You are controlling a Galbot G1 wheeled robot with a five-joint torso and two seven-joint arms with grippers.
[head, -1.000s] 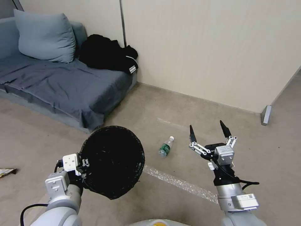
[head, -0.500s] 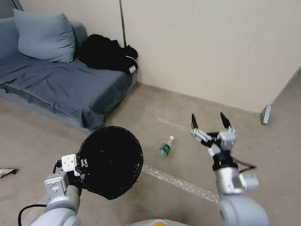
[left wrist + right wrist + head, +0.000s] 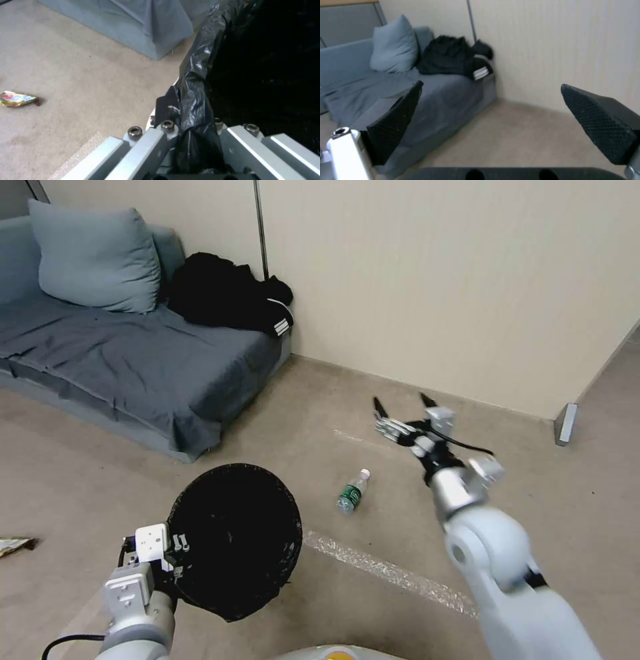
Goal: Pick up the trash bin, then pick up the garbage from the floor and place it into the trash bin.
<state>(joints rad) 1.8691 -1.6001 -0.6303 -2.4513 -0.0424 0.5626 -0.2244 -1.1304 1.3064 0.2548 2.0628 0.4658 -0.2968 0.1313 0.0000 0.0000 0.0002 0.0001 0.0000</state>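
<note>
Both arms: silver-grey rounded links, glossy white-grey shells. Left hand (image 3: 175, 543): white square block on top, silver bars with dark hex-socket screws, black cable looping from the forearm. Right hand (image 3: 403, 405): black pointed fingers (image 3: 395, 125) with diamond-textured pads, silver linkages, black cable along the wrist.

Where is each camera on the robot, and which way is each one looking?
Head view: on the robot's head, looking forward and down at the floor; shows both arms, the left gripper holding the trash bin, the right gripper open above the floor beyond the bottle.
Left wrist view: on the left arm, looking along its fingers clamped on the bin's black bag rim; a wrapper lies on the floor.
Right wrist view: on the right arm, looking between its open fingers toward the sofa and wall.
Shared: head and right wrist views both show the sofa.
</note>
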